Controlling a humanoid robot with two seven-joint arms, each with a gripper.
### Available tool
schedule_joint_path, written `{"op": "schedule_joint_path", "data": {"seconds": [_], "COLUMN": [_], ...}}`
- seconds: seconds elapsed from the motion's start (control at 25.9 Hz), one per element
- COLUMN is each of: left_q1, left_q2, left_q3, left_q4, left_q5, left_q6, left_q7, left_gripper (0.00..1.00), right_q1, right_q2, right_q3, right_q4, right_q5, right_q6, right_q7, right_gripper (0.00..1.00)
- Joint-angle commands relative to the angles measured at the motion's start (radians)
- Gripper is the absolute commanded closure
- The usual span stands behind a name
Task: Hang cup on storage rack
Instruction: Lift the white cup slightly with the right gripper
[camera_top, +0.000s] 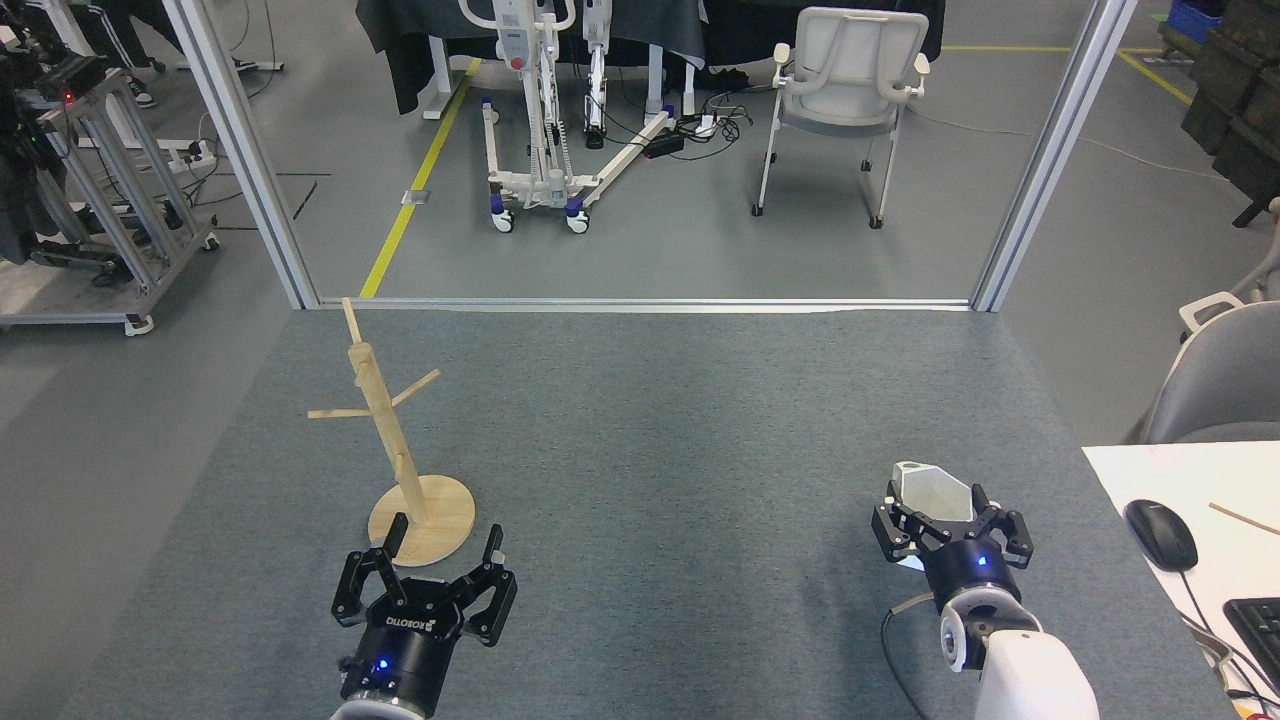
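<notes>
Bright, even overhead indoor light, sharp focus throughout, only faint soft shadows around the storage rack (405, 450) base, no glare on the grey mat (680, 440) right of it, frame posts splaying outward toward the edges

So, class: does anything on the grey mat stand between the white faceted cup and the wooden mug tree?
Nothing visible does. Bare grey mat lies between the white faceted plastic cup, at the right pincer, and the light wooden mug tree.

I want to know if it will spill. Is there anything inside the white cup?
The cup in the right gripper looks empty: only bare white inner walls show through its open rim. The bottom is hidden behind the near wall and the black fingers.
</notes>
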Motion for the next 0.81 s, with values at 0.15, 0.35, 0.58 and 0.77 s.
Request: {"op": "schedule_joint_path", "data": {"seconds": [0.15, 0.35, 0.58, 0.77], "left_q1": [0.0, 0.0, 0.001, 0.001], "left_q2": [0.0, 0.0, 0.0, 0.002], "left_q3": [0.0, 0.0, 0.0, 0.0], "left_q4": [0.0, -0.003, -0.005, -0.008], "left_q5": [0.0, 0.0, 0.0, 0.0], "left_q6": [0.0, 0.0, 0.0, 0.0], "left_q7": [0.0, 0.0, 0.0, 0.0], "left_gripper": [0.0, 0.0, 0.0, 0.0], "right_q1": [-0.019, -0.019, -0.019, -0.017], "right_q2": [0.0, 0.0, -0.002, -0.002], "right_q3": [0.02, 0.021, 0.023, 0.027], "right_q4": [0.021, 0.021, 0.021, 0.021], "right_q5": [-0.018, -0.018, -0.018, -0.018], "right_q6": [0.001, 0.001, 0.003, 0.003], "right_q7": [0.002, 0.002, 0.001, -0.001], "right_gripper": [0.01, 0.12, 0.31, 0.5]}}
